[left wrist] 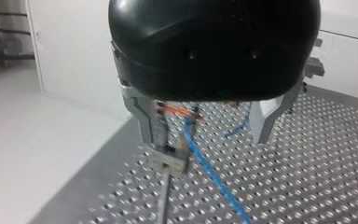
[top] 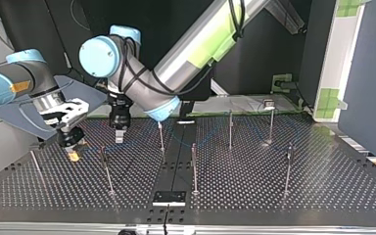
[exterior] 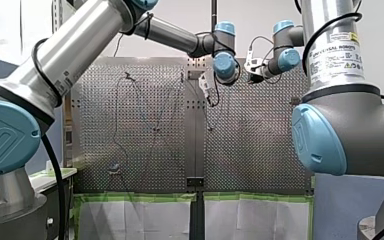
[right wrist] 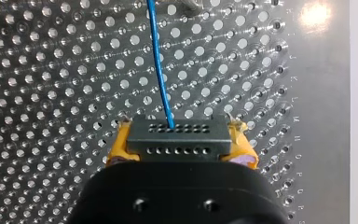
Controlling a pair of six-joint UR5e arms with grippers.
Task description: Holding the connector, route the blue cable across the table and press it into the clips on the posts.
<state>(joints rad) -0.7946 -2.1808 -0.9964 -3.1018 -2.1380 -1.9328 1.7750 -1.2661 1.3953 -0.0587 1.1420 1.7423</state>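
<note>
Right gripper (right wrist: 181, 148) clamped on connector (right wrist: 177, 135); blue cable (right wrist: 161, 70) leads out. Left gripper (left wrist: 209, 137) apart, straddling post clip (left wrist: 170, 158).

The cable (right wrist: 161, 70) was bright blue against the silver table (right wrist: 51, 84), which was dotted with an even grid of holes. The connector (right wrist: 177, 139) was dark grey with two rows of small holes. At its three and nine o'clock sat the yellow pads (right wrist: 119, 149) of my right gripper (right wrist: 179, 144). My left gripper (left wrist: 205, 135) had a glossy black housing and pale grey fingers (left wrist: 144, 121). Green tape (exterior: 140, 197) ran at the front view's six o'clock.
</note>
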